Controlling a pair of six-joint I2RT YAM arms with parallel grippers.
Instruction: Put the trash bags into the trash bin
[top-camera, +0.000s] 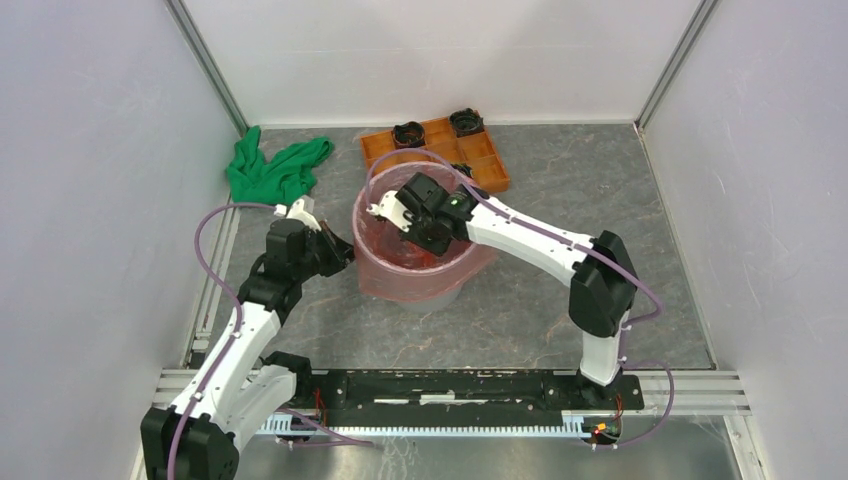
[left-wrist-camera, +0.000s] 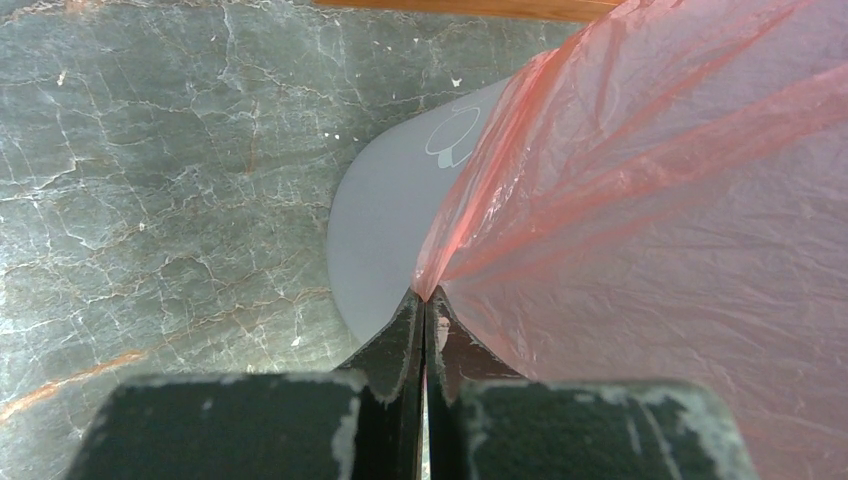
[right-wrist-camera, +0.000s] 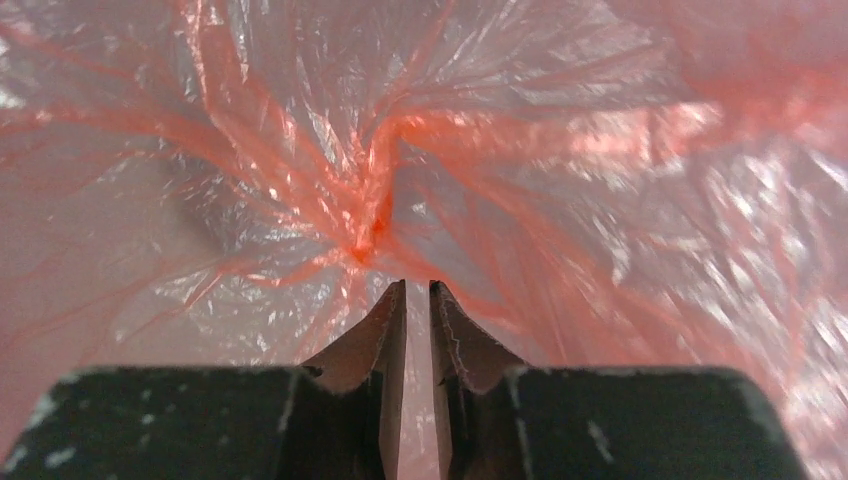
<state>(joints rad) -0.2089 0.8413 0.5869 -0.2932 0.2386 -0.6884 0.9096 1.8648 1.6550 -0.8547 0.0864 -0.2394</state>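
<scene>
On marbled table (top-camera: 560, 300): left tool (left-wrist-camera: 425, 300) clamped on trash bag (left-wrist-camera: 650, 200) beside trash bin (left-wrist-camera: 385, 230); right tool (right-wrist-camera: 418, 290) nearly closed, holding nothing.

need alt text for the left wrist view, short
The left gripper, shut, pinches an edge of the red bag, which stretches up and right over the right part of the frame. Beside the film, a bare patch of the grey bin wall shows, with the marbled grey table to the left.

Left end effector (left-wrist-camera: 425, 300) clamped shut, right end effector (right-wrist-camera: 418, 290) nearly closed, angled downward.
</scene>
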